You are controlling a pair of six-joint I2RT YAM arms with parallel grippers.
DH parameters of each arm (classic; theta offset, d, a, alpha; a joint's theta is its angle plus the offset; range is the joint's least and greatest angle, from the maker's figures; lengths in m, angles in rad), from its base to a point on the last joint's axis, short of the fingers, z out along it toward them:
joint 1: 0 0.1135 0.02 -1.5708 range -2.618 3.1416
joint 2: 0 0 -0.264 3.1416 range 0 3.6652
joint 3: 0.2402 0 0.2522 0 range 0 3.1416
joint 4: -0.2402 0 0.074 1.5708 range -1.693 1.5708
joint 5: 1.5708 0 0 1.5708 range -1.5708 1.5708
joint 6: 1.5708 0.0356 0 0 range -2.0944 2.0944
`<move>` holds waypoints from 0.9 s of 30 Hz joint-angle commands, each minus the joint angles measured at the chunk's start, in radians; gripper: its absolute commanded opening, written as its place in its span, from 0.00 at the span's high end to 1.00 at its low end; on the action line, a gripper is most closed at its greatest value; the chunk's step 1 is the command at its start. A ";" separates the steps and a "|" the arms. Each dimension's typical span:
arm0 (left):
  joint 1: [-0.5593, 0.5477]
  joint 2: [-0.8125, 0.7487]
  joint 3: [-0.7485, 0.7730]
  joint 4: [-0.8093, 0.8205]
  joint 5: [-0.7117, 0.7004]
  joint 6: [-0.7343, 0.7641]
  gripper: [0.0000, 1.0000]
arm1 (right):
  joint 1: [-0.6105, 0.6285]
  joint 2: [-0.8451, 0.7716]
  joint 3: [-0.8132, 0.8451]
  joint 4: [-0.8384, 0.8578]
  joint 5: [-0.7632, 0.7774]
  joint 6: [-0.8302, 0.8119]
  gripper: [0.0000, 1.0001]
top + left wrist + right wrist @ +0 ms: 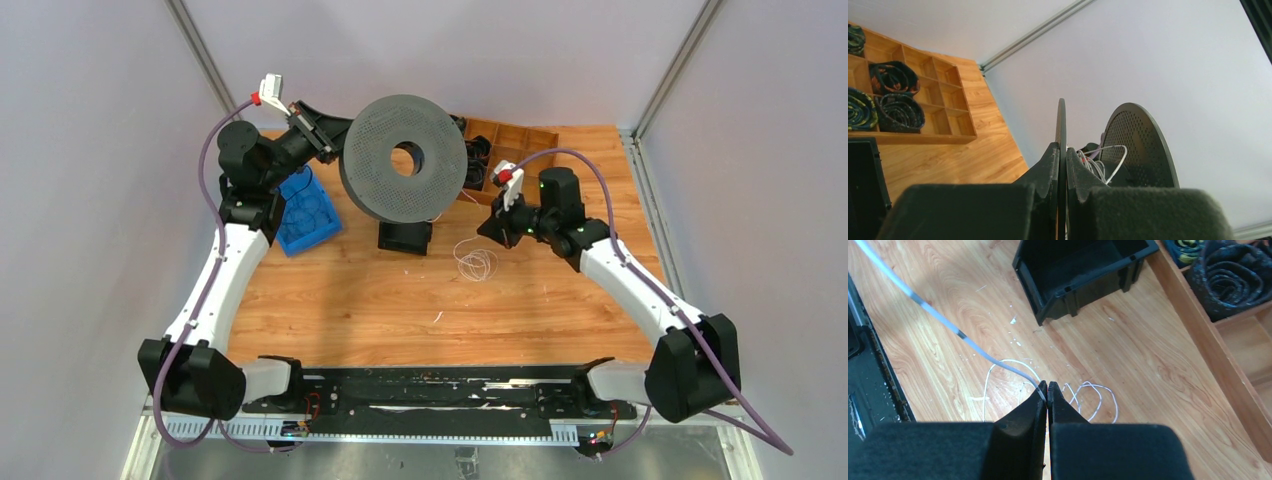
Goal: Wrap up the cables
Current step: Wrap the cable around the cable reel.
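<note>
Left gripper [1062,150]: fingers together on the thin rim of one flange of the spool [385,185], clamped with the flange edge-on between the pads. In the left wrist view, the second flange, perforated, stands just beyond it, and a few turns of white wire sit between the two flanges.

In the top view we see the spool tilted at the far middle of the table [350,300], over a black bin [1073,295]. We cannot tell whether it touches the bin.

Right gripper [1047,390]: fingers together, pinching a strand of the cables [476,262] right at the tips. From the pinch the strand rises up and to the left, out of the right wrist view.

The rest of the cables lie as a small loose tangle of white loops on the wood, just below the right gripper and to the right of the black bin, apart from it.

Also noted: a blue bin [300,225] at the left, beside the left arm. A wooden tray [520,140] of compartments is at the far right, with dark coiled bundles [898,112] in several cells
</note>
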 commanded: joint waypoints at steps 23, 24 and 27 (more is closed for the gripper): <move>0.012 0.043 0.086 0.060 -0.094 -0.023 1.00 | 0.270 0.049 -0.031 0.015 0.074 0.002 0.99; 0.012 0.045 0.086 0.057 -0.100 -0.017 1.00 | 0.279 0.051 -0.026 0.014 0.068 0.004 0.99; 0.012 0.043 0.096 0.026 -0.118 0.035 1.00 | 0.299 0.051 -0.022 0.019 0.035 0.015 0.99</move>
